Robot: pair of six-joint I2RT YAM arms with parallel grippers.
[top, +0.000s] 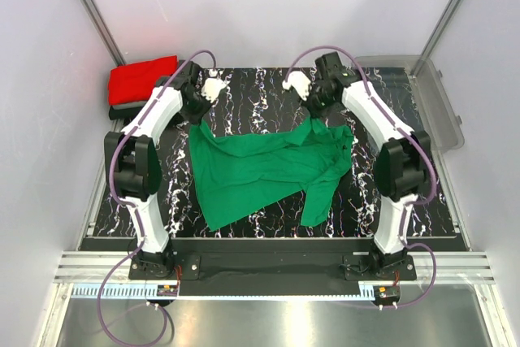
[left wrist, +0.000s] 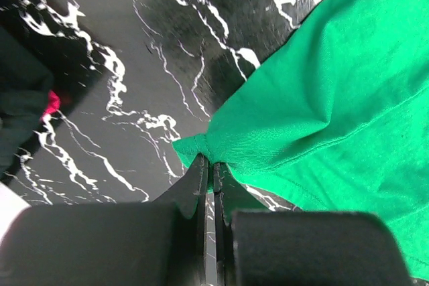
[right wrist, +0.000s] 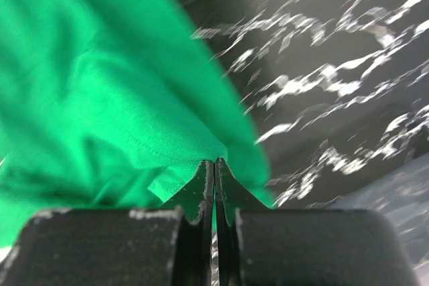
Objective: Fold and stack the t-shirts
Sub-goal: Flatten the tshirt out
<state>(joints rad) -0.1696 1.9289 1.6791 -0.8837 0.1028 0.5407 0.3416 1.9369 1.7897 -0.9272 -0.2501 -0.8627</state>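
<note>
A bright green t-shirt (top: 260,170) lies spread on the black marbled table (top: 244,95), rumpled at its right side. My left gripper (top: 197,119) is shut on the shirt's far left corner; the left wrist view shows the green hem (left wrist: 201,145) pinched between the closed jaws. My right gripper (top: 313,118) is shut on the shirt's far right edge, and the right wrist view shows green cloth (right wrist: 194,159) clamped in the closed jaws. A folded red t-shirt (top: 142,79) lies on a dark folded one (top: 122,111) at the far left, on the table's corner.
A clear plastic bin (top: 431,99) stands at the far right edge of the table. White walls and metal posts close in the back and sides. The arm bases sit at the near edge.
</note>
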